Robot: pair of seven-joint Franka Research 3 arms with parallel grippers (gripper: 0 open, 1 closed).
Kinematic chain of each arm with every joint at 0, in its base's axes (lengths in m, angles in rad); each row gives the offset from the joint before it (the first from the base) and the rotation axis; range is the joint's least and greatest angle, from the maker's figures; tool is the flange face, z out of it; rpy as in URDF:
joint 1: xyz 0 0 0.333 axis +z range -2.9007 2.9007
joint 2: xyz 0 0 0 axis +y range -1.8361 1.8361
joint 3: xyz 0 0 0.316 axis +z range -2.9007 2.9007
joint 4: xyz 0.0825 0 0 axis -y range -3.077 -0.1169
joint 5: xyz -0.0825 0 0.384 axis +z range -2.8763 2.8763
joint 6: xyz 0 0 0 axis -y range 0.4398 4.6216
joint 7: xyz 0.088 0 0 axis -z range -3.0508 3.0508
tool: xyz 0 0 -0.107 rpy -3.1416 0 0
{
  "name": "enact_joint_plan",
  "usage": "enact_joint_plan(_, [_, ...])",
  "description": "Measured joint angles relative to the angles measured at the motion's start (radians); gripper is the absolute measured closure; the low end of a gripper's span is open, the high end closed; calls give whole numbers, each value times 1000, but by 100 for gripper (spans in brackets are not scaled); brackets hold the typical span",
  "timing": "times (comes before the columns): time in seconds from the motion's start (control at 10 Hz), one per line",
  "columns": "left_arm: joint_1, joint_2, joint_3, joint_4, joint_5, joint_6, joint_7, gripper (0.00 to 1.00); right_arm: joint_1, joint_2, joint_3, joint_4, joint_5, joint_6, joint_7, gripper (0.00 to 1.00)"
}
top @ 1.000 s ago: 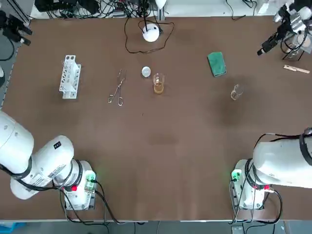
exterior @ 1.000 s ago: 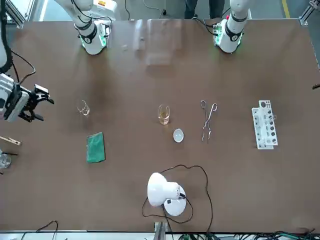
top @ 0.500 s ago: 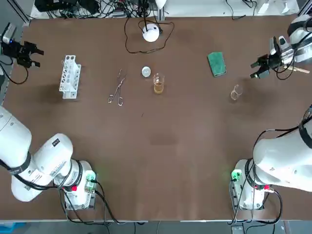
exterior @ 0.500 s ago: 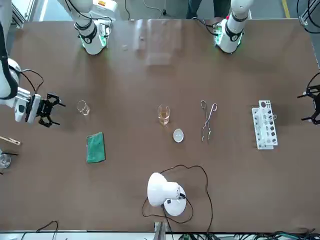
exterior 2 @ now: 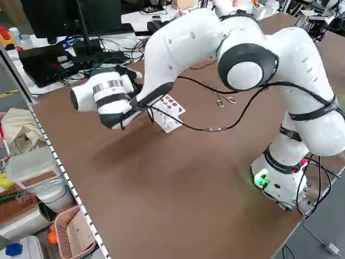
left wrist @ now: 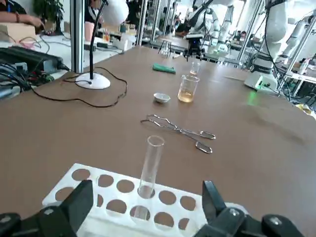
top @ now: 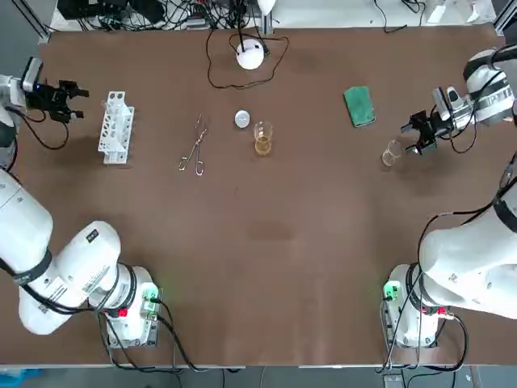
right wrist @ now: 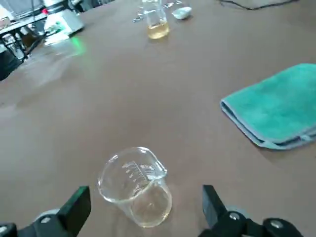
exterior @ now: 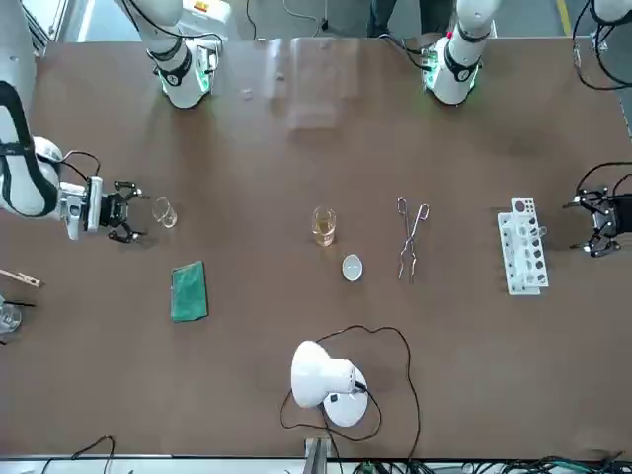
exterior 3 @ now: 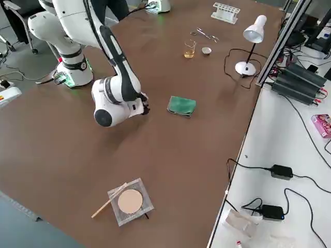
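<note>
Right fingers [right wrist: 75, 206] gape wide, holding nothing, with the upright beaker [right wrist: 137, 186] just ahead on the counter [right wrist: 123, 89], in line with their gap; left fingers [left wrist: 79, 200], equally spread and empty, face the rack [left wrist: 111, 195] with 1 tube [left wrist: 150, 165]

No word, brand or number can be read anywhere. The small glass beaker [right wrist: 136, 185] has faint white scale marks on its wall, too blurred to read. The pink box [exterior 3: 321, 125] carries print too small to make out.
</note>
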Motion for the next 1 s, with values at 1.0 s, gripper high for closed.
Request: enact_joint_plan(1.0, [-12,121,-58,-15,-133,2,97,10,-143,201,0,137,0,-242,-298,0])
